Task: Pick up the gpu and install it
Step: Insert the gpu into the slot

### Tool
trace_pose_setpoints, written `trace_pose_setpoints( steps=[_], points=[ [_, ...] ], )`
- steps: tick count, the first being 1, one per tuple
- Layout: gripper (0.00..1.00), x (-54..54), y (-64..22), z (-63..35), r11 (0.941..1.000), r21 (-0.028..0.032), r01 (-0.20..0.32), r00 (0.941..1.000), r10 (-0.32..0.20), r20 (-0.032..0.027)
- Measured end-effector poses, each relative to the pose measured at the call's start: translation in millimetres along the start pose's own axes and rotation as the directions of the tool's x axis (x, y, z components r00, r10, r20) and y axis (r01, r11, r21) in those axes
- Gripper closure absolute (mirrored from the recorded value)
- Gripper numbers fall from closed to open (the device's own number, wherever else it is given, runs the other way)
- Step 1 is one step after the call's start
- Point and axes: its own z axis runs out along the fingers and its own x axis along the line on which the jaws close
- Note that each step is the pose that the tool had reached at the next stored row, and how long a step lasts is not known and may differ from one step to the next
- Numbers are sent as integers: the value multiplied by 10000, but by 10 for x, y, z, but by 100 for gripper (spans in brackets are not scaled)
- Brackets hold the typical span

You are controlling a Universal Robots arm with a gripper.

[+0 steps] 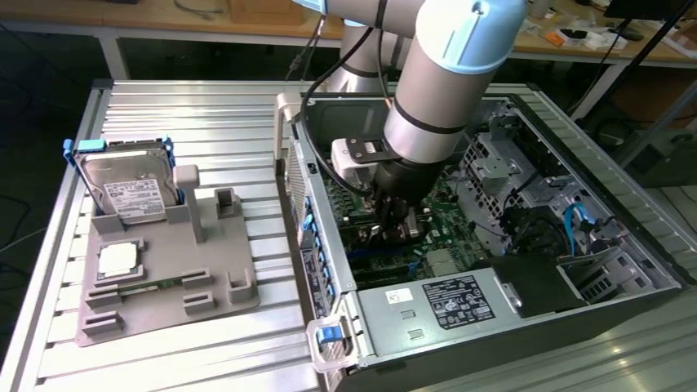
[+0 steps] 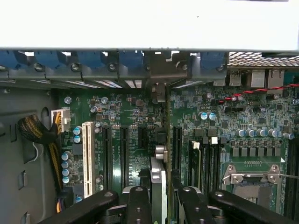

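Deep inside the open computer case [image 1: 326,269], my gripper [image 1: 394,222] hangs just over the green motherboard [image 1: 436,204]. In the wrist view the gpu [image 2: 167,116] stands edge-on as a thin dark blade running from between the fingertips [image 2: 140,205] to the case's rear wall, where its metal bracket [image 2: 159,70] sits among the blue slot clips. My gripper [image 2: 163,205] is shut on the gpu. The card stands in line with the black expansion slots [image 2: 124,154]. I cannot tell whether its edge is seated in one.
On the exterior view's left a grey fixture [image 1: 163,278] holds a silver hard drive [image 1: 129,192], a square chip [image 1: 117,259] and a green memory stick [image 1: 142,287]. A white slot [image 2: 87,158], cable bundle [image 2: 35,133], memory slots [image 2: 205,163] and processor socket [image 2: 252,177] surround the card.
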Motion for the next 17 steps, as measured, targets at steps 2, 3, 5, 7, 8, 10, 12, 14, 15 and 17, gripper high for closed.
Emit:
trace_pose_setpoints(
  steps=[2, 3, 5, 7, 8, 10, 12, 14, 15, 17],
  points=[
    [73, 0, 0, 0, 10000, 0, 0, 10000, 0, 4],
    [73, 0, 0, 1, 10000, 0, 0, 10000, 0, 5],
    [73, -1, 0, 1, 10000, 1, -1, 10000, 1, 6],
    [73, -1, 0, 3, 10000, 1, 0, 10000, 0, 7],
    [73, -1, 0, 9, 10000, 2, 0, 10000, 0, 8],
    [73, 0, 1, 19, 10000, -1, 0, 10000, 0, 3],
    [73, 1, 1, 28, 10000, -2, 0, 10000, 0, 0],
    [73, 1, 1, 36, 10000, 1, 0, 10000, 0, 6],
    [73, 1, 1, 36, 10000, 1, 0, 10000, 0, 5],
    [73, 1, 1, 36, 10000, 1, 0, 10000, 0, 5]
  ],
)
